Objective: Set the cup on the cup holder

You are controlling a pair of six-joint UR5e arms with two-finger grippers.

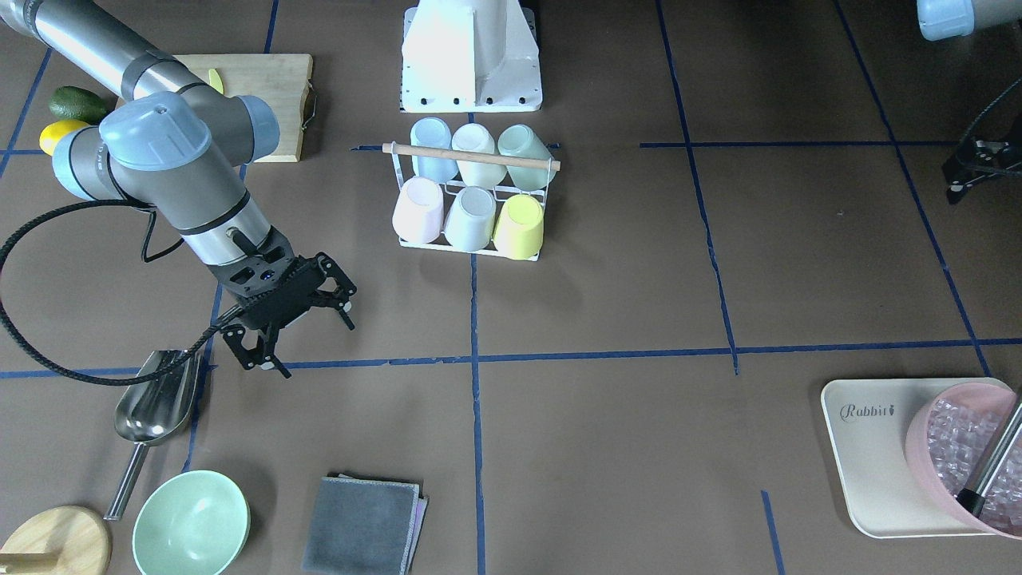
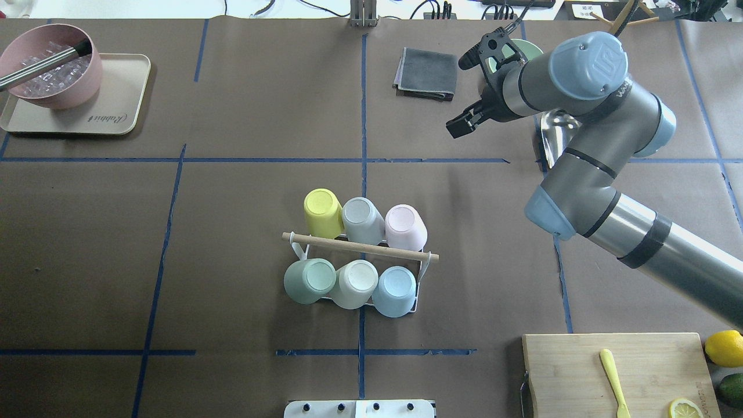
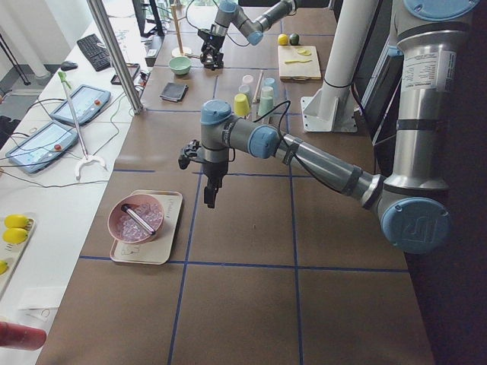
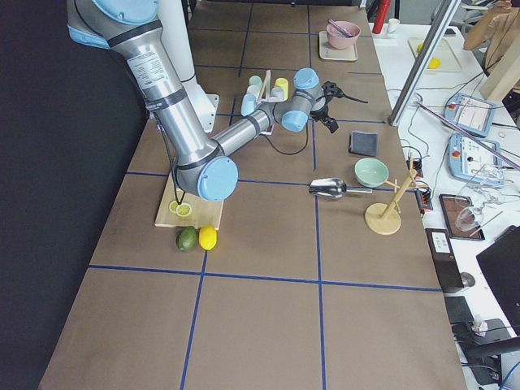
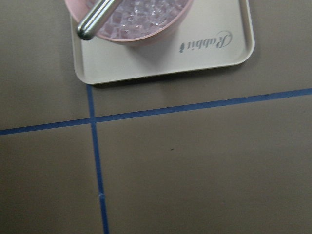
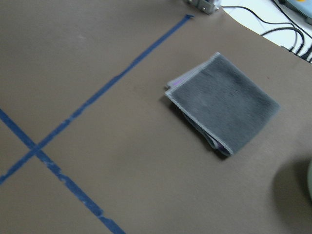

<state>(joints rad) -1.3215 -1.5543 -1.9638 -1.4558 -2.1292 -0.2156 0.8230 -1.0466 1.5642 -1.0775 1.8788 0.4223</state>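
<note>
On wire cup holder [image 2: 360, 247], rounded cups [image 2: 356, 283]

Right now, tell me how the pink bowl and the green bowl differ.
The pink bowl holds clear cubes and a metal utensil; the green bowl is empty. The pink bowl sits on a beige tray; the green bowl sits directly on the table. One is pink, the other pale green. Both are round and upright.

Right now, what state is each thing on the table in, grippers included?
Right gripper: open, empty.
Left gripper: open, empty.
Cup holder: upright, six cups on it.
Cups: all upside down.
Pink bowl: holds clear cubes, on tray.
Cloth: folded.
Green bowl: upright, empty.
Scoop: lying flat, empty.
</note>
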